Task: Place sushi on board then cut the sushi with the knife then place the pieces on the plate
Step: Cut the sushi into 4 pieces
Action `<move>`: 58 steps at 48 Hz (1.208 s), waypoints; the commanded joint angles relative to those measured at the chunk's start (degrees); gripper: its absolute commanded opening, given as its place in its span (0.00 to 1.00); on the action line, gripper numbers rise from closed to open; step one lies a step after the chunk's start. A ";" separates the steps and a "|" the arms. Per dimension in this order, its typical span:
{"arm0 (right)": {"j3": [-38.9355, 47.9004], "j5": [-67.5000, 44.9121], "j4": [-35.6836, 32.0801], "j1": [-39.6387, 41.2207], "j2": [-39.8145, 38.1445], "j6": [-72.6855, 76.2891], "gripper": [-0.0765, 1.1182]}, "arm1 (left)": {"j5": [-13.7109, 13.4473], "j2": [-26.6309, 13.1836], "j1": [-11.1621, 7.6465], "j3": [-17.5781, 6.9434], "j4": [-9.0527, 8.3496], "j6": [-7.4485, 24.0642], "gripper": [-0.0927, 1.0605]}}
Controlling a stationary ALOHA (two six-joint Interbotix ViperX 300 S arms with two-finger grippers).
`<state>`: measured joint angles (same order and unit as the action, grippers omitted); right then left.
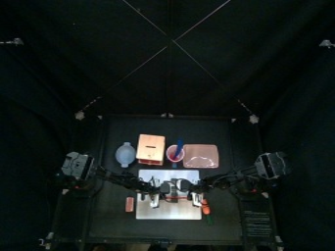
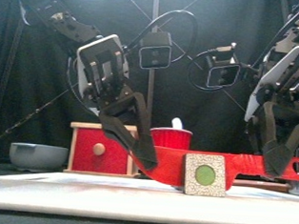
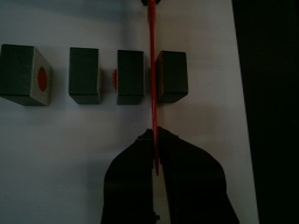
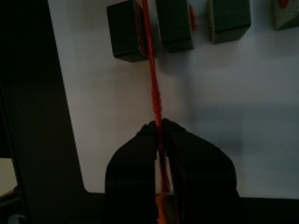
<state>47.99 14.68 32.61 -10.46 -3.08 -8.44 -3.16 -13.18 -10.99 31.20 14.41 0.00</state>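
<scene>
Sushi (image 3: 86, 74) sits on your board (image 3: 70, 157) as four blocks in a row, slightly apart. Your left gripper (image 3: 153, 140) pinches the knife (image 3: 151, 87), blade between the end two blocks; your right gripper (image 4: 156, 136) seems clamped on it too

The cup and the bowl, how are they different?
The cup is red, the bowl blue-grey. The cup is tall and narrow, the bowl low and wide. The cup stands right of the box, the bowl left of it. Both sit upright behind the board.
</scene>
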 commanded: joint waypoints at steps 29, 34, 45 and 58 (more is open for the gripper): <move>-1.23 0.00 0.35 -1.05 -7.91 -0.09 0.33 | 0.44 6.94 -0.18 -1.41 -0.88 0.26 0.41; -0.62 0.00 0.09 -0.44 -10.37 -0.09 0.33 | 0.70 9.05 -0.18 -1.41 -1.76 0.35 0.44; 1.23 0.53 -0.79 0.44 -14.50 -0.18 0.33 | 0.88 11.78 1.32 -0.97 -4.31 0.35 0.67; 6.94 2.29 -0.09 1.67 -23.29 0.18 0.33 | 0.97 14.06 3.08 -0.09 -9.05 0.26 0.77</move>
<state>54.05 16.44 31.90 -9.23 -22.24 -8.26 -2.72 -0.97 -8.53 31.55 6.42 0.35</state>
